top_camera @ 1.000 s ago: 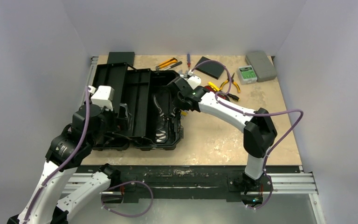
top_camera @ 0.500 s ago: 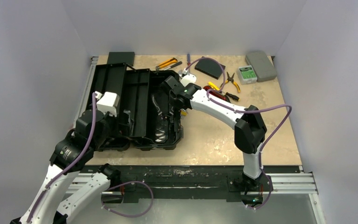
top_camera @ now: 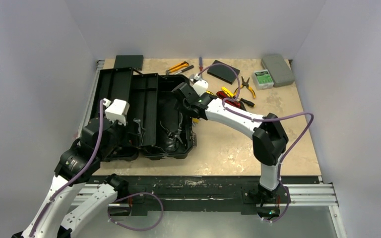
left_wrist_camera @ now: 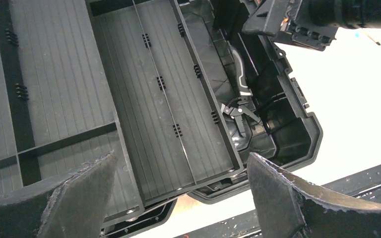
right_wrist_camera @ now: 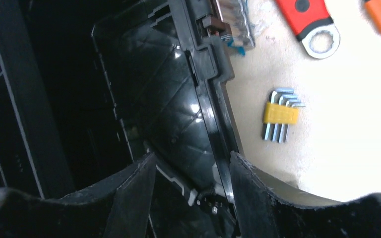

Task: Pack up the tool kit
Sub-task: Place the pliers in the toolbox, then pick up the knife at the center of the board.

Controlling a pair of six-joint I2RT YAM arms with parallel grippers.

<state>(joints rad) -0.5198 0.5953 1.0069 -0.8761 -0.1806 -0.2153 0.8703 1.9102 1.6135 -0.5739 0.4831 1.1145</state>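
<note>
My L claw is wide open and empty, above the open tool kit on the desk, left side. My R claw is partly apart, gripping nothing, over the kit's right wall. Hex keys in a yellow clip lie just outside. Green label: text too small to read.

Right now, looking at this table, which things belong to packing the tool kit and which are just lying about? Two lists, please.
Belongs to the job:
open black toolbox
hex keys in a yellow holder
red spanner
yellow-handled pliers
yellow utility knife

Just lying about:
grey case
green-labelled box
flat black box
</note>
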